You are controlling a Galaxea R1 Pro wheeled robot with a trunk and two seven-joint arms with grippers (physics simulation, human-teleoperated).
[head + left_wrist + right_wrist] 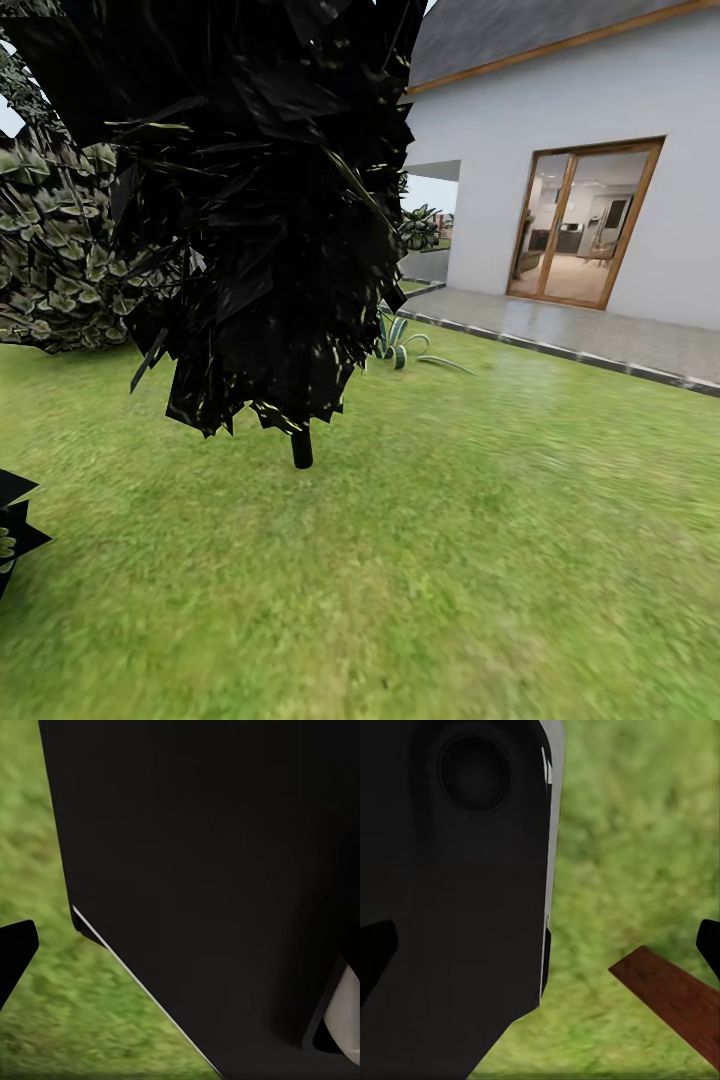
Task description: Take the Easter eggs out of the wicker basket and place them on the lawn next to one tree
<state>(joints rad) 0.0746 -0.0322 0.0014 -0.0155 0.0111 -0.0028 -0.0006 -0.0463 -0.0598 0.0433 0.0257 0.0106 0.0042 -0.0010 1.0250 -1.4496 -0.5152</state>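
Black robot body blocked both wrist cameras; lawn lay beyond the grippers, whose jaw state I couldn't tell.

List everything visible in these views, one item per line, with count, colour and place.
lawn: one, green, across the foreground
dark tree: one, near-black foliage on a short dark stem, left of centre
leafy shrub: one, grey-green, far left
spiky plant: one, green-striped, by the patio edge
house: one, white walls, grey roof, upper right
glass door: one, wood-framed, in the house wall
patio: one, grey, before the door
brown plank: one, reddish-brown, on grass
robot body: black, close to the wrist cameras
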